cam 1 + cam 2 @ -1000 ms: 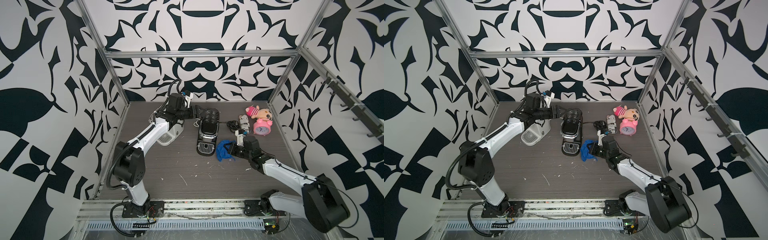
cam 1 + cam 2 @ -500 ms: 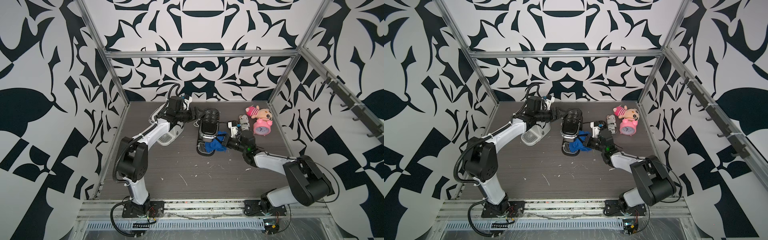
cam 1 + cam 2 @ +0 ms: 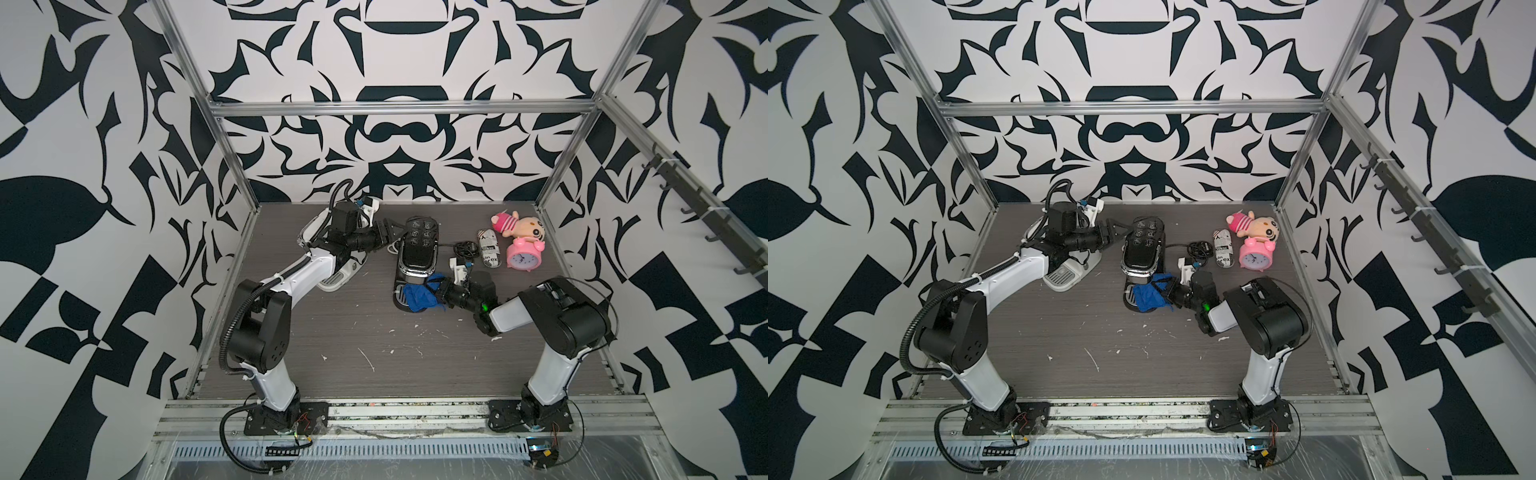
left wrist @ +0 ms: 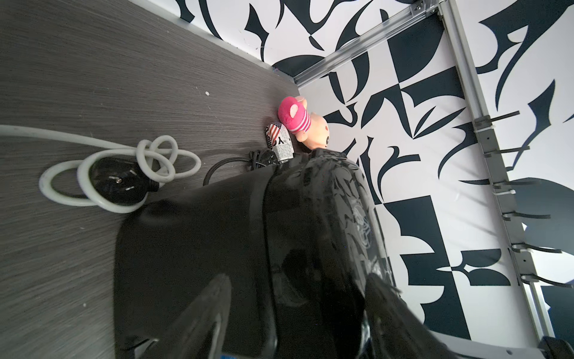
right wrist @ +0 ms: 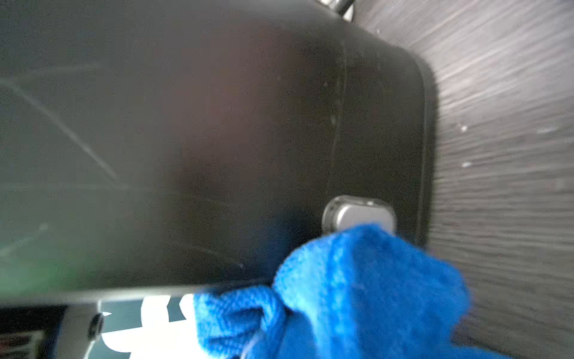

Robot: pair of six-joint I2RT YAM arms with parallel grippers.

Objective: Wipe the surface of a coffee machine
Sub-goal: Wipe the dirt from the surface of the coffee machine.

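I'd say the wiping is under way, not finished: the right fingers point(image 3: 1165, 286) pinch a blue cloth point(image 3: 417, 297) against the black coffee machine point(image 3: 415, 253)'s lower front corner just ahead of them, while the left fingers point(image 4: 214, 314) spread wide around its rear, with most of the shell left to wipe.

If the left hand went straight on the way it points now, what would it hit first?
The black coffee machine. The left hand, open, points at the machine's side from very close, with nothing between them. Whether the two touch, I cannot tell from these views.
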